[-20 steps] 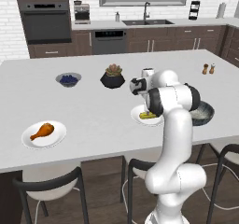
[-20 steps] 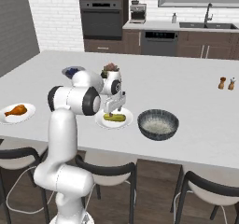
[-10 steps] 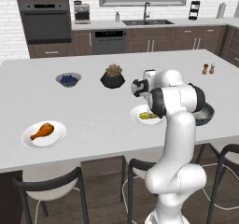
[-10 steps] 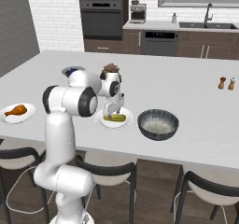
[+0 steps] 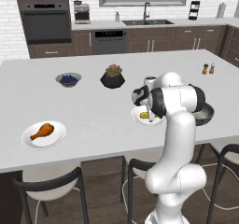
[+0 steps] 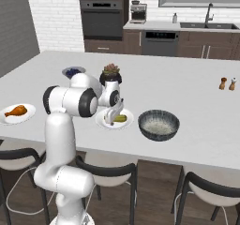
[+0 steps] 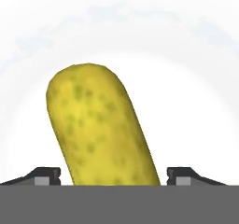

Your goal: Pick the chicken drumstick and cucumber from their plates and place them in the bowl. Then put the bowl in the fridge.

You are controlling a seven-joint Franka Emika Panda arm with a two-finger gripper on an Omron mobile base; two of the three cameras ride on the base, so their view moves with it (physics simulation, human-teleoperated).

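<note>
Between the spread fingers (image 7: pixel 112 174) lies the stubby, mottled yellow-green cucumber (image 7: pixel 100 127) on its smooth white plate (image 7: pixel 196 101).

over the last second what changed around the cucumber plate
The gripper has come down onto the cucumber, fingertips now on either side of it, with a gap. The cucumber, its plate, the chicken drumstick and the bowl stayed put.
</note>
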